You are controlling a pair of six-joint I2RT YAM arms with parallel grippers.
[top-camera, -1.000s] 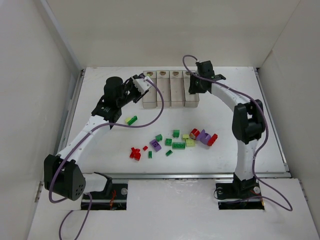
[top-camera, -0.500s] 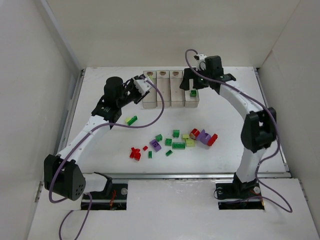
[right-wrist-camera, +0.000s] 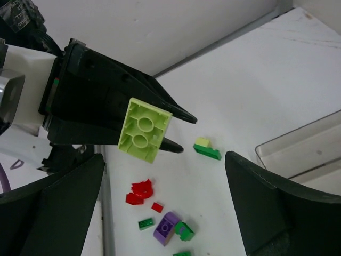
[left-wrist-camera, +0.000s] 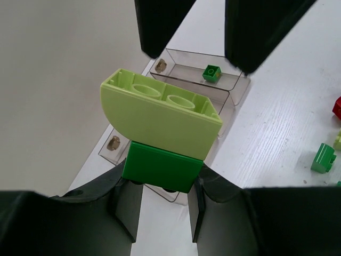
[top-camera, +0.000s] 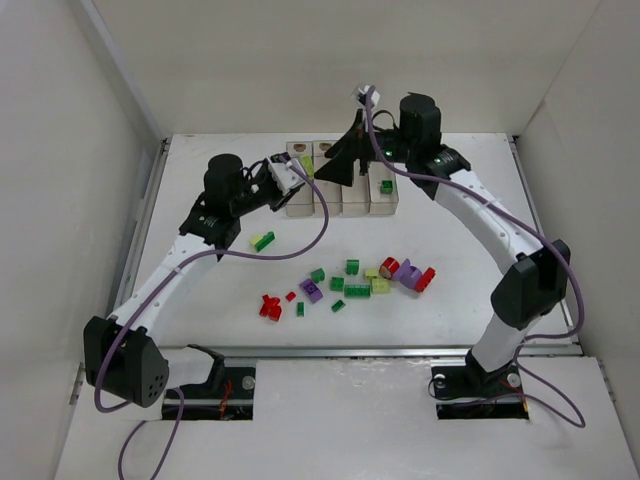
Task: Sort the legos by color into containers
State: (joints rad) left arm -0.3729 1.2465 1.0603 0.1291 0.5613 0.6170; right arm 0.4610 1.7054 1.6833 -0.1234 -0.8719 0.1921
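Observation:
My left gripper (left-wrist-camera: 162, 186) is shut on a green brick (left-wrist-camera: 160, 168) that carries a larger yellow-green brick (left-wrist-camera: 160, 114) on top. In the top view this gripper (top-camera: 290, 172) hovers by the left end of the containers (top-camera: 355, 192). Facing it, my right gripper (top-camera: 335, 170) stands wide open and holds nothing. The right wrist view has the yellow-green brick (right-wrist-camera: 144, 129) in front of the open right gripper (right-wrist-camera: 165, 202), apart from its fingers. One small green lego (top-camera: 386, 186) lies in the rightmost bin. Several loose legos (top-camera: 350, 285) are scattered on the table.
A yellow-green and green pair (top-camera: 262, 240) lies left of the pile. Red pieces (top-camera: 270, 306) sit at the pile's near left and a purple and red cluster (top-camera: 410, 273) at its right. White walls enclose the table (top-camera: 470, 220) on three sides.
The right gripper opened, left a green lego in the rightmost bin, and swung left to face the left gripper. The left gripper kept its hold and barely moved.

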